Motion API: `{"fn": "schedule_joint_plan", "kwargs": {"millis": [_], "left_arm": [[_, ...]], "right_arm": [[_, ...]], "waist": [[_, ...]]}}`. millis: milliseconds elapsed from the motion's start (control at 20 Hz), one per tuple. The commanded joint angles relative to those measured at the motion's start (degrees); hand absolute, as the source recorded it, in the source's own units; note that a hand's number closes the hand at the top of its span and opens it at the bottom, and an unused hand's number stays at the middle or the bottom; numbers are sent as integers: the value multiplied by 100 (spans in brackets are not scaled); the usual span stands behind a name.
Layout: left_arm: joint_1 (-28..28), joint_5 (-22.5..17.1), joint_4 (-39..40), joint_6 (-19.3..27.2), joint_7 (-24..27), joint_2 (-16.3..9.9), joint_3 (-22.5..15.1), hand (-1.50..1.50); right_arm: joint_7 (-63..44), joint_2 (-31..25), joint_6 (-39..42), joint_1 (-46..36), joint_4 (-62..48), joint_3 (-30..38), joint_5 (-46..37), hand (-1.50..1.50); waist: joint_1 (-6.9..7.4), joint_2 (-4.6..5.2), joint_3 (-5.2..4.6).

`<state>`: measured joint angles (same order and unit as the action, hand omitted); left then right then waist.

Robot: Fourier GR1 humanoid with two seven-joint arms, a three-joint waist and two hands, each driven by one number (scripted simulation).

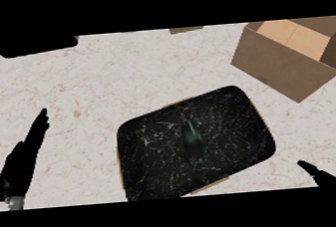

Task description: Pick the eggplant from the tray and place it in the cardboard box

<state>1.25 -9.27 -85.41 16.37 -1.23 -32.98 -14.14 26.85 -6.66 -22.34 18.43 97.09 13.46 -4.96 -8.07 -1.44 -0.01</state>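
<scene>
The eggplant [191, 139] lies lengthwise mid-tray [150, 174]; the cardboard box [282, 66] waits at two o'clock. My right hand [317, 172] barely shows, its fingers' state unclear. I should close across the eggplant's middle. My left hand [23, 162] rests straight-fingered at nine.

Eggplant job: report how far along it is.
Nothing is done yet: the eggplant lies on the black tray. Nothing is in hand; the left hand is open, and the right hand holds nothing. Picking and placing in the cardboard box remain.
</scene>
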Motion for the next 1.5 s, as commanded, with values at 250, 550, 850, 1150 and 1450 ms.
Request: {"fn": "schedule_joint_plan", "kwargs": {"millis": [250,550,850,1150,1450], "left_arm": [[-352,338,186,-59,162,124,-248,0],[-565,424,370,-110,286,349,-371,0],[-882,468,402,-268,202,333,-382,0],[-947,490,664,-322,344,479,-380,0],[-1027,458,798,-521,446,396,-264,0]], "right_arm": [[554,632,-930,2886,1428,-1381,-2563,-150],[-894,662,-983,4131,2742,-2835,-3982,-150],[-2545,665,-823,4646,3335,-3942,-5660,-150],[-4247,665,-204,4950,3975,-4718,-7225,-150],[-6056,666,414,4210,3801,-5763,-8511,-150]], "waist": [[344,146,-47],[614,224,-57],[834,284,-46],[905,288,-46],[943,262,-31]]}}
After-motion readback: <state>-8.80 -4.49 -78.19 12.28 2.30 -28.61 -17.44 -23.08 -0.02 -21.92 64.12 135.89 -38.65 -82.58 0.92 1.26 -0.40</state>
